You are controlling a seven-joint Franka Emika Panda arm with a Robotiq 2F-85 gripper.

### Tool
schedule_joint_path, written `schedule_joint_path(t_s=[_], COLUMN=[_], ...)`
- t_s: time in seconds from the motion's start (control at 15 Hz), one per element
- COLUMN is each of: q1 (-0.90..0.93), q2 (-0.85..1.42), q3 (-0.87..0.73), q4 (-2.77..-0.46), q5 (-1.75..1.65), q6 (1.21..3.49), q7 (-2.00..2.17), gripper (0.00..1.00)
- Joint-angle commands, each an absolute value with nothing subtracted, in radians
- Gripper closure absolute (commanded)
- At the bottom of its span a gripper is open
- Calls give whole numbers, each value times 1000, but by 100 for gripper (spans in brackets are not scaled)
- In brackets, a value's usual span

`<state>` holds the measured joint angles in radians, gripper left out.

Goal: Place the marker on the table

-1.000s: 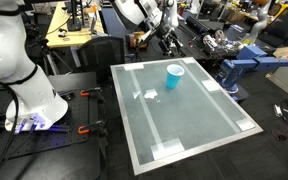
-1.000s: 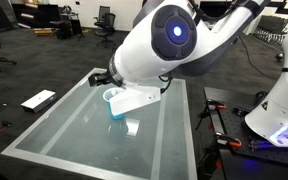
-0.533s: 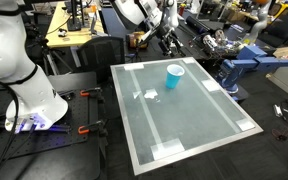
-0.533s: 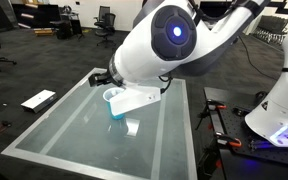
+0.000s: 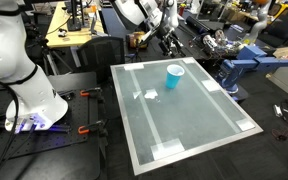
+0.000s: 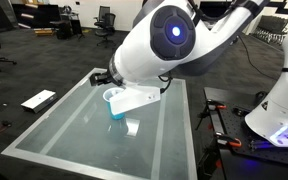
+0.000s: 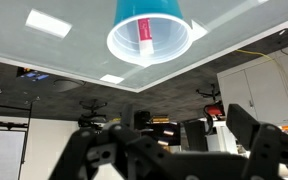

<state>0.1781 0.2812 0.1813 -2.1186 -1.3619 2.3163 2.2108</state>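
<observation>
Wrist view: the marker (image 7: 144, 38) stands inside the cyan cup (image 7: 170, 12), leaning on its inner wall. It is straight ahead of the gripper (image 7: 164, 140) and well apart from it. The jaws are spread wide and hold nothing. In an exterior view, the cup (image 5: 174, 75) stands upright on the table (image 5: 189, 120), near the edge closest to the gripper.

Cup (image 5: 174, 76) cyan. Marker (image 7: 145, 30) pink-red, whitish end. Worktop (image 5: 189, 125) frosted grey-green, pale border, white tape patches (image 5: 170, 150). Gripper (image 7: 174, 152) black. Arm (image 6: 139, 65) white, dark joint cap (image 6: 174, 31).
</observation>
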Motion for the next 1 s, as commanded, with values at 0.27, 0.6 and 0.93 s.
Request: schedule_joint_path(t_s=[0.27, 0.6, 0.93], q1=[160, 146, 136], q2=[254, 253, 260], q3=[159, 148, 144], q4=[-2160, -2183, -2189], q5=[-1354, -1340, -1331], q6=[2384, 2425, 2450], q7=[2242, 2235, 2227], gripper=[33, 38, 51])
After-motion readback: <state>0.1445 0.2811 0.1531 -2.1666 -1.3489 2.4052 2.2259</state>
